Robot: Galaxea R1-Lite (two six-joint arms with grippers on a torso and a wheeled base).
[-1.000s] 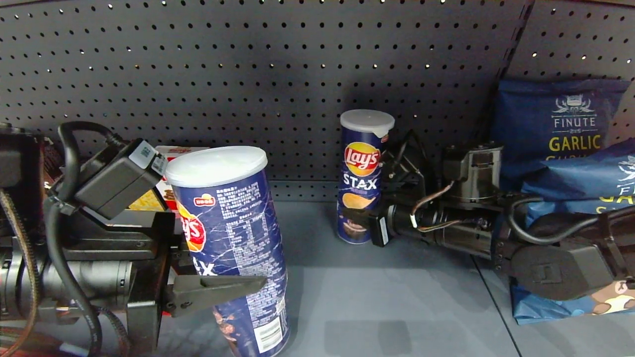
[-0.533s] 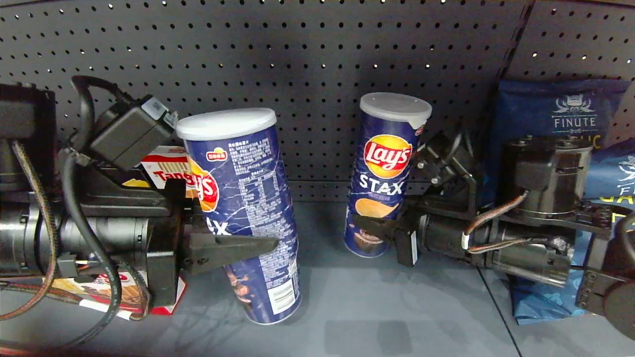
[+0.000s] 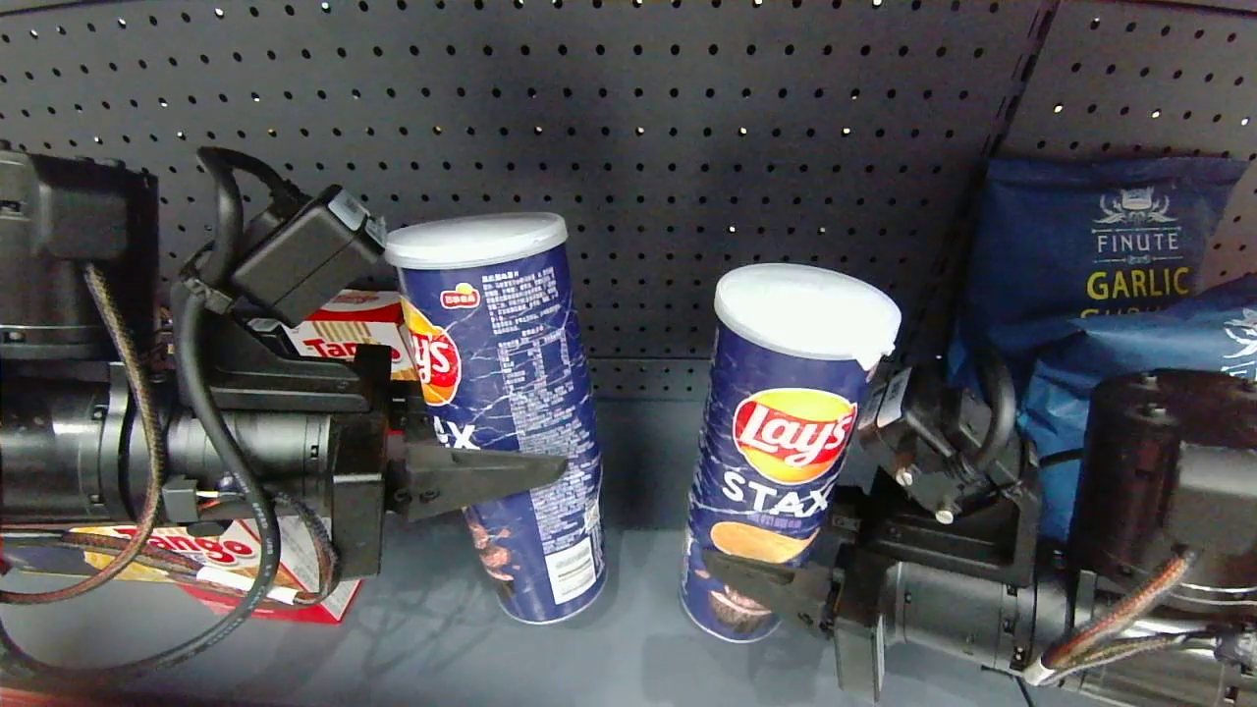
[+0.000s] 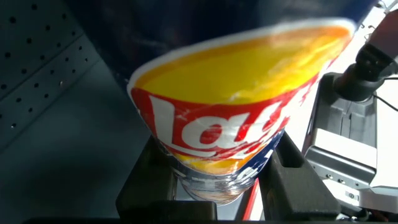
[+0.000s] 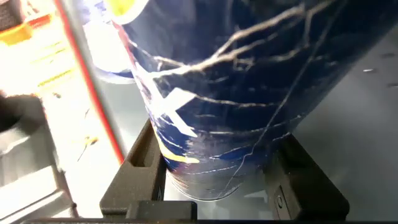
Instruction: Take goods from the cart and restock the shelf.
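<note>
I have two tall blue chip cans with white lids, one in each gripper. My left gripper (image 3: 525, 462) is shut on the left can (image 3: 496, 393), which leans slightly with its base close to the grey shelf floor (image 3: 638, 491). The left wrist view has that can (image 4: 236, 118) wedged between the gripper's fingers (image 4: 292, 180). My right gripper (image 3: 761, 574) is shut low on the right can (image 3: 786, 442), which tilts with its lid toward the right. In the right wrist view this can (image 5: 249, 106) sits between the two fingers (image 5: 140, 168).
A black pegboard (image 3: 687, 128) backs the shelf. Blue garlic chip bags (image 3: 1100, 255) stand at the right, close behind my right arm. Red wafer boxes (image 3: 344, 329) sit at the left behind and under my left arm, one lying flat (image 3: 226, 560). A narrow gap separates the two cans.
The left arm carried its can deeper into the shelf and to the right, standing it straighter. The right arm drew its can away from the pegboard, toward the front.
</note>
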